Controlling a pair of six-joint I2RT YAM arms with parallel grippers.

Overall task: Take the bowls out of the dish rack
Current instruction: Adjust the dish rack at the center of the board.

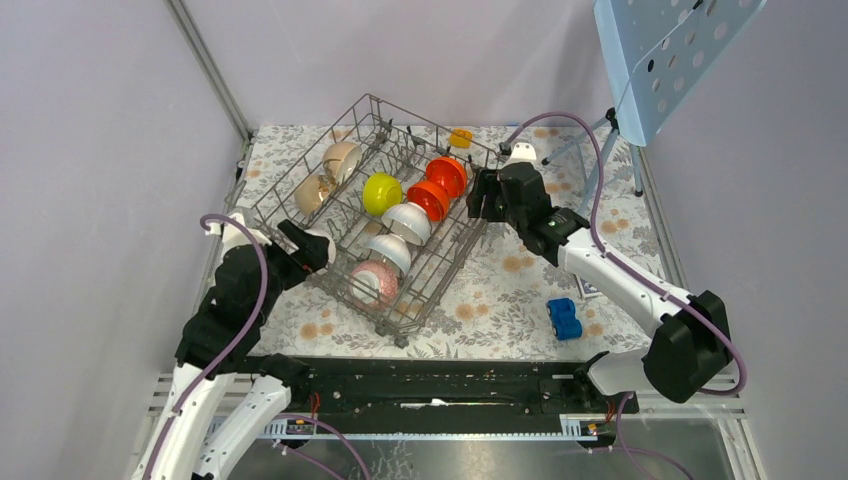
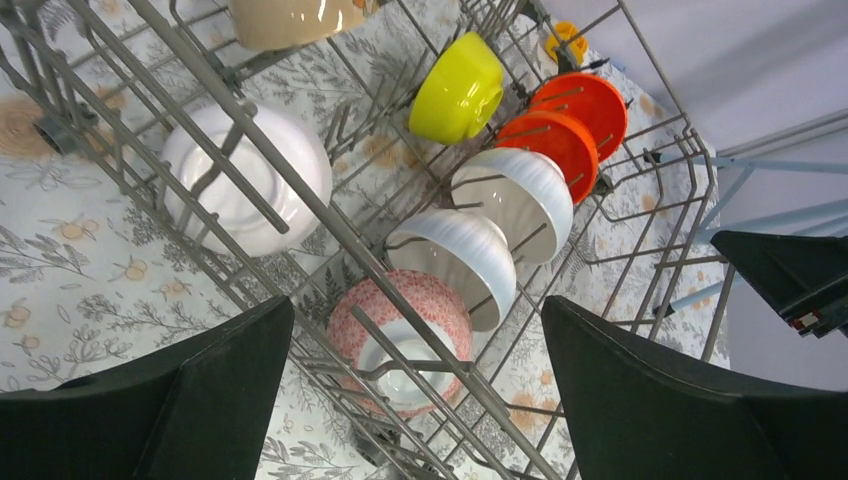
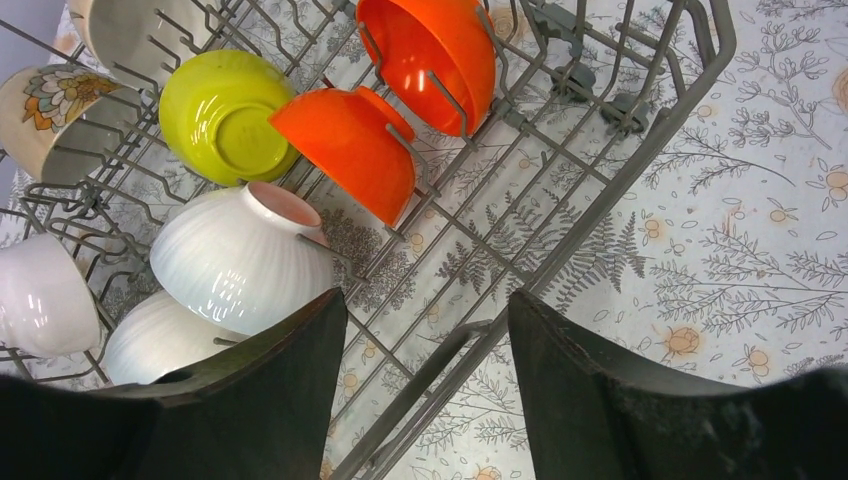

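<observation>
The grey wire dish rack [image 1: 398, 334] sits diagonally on the floral table. It holds two beige bowls [image 1: 340, 158], a yellow-green bowl [image 1: 381, 193], two orange-red bowls [image 1: 447, 175], two white ribbed bowls [image 1: 408, 222] and a pink-speckled bowl [image 1: 373, 283]. My left gripper [image 1: 312, 246] is open and empty, just over the rack's near-left side. In the left wrist view it [image 2: 415, 305] hovers above the pink-speckled bowl [image 2: 400, 320]. My right gripper [image 1: 480, 196] is open and empty at the rack's right rim. In the right wrist view it [image 3: 425, 297] straddles the rim wire [image 3: 600, 210], beside a white ribbed bowl [image 3: 240, 260] and an orange-red bowl [image 3: 350, 150].
A small blue toy car [image 1: 565, 318] lies on the table right of the rack. A small yellow-orange object [image 1: 460, 137] sits behind the rack's far corner. A blue perforated panel [image 1: 670, 50] on a thin stand is at the back right. Walls enclose the table.
</observation>
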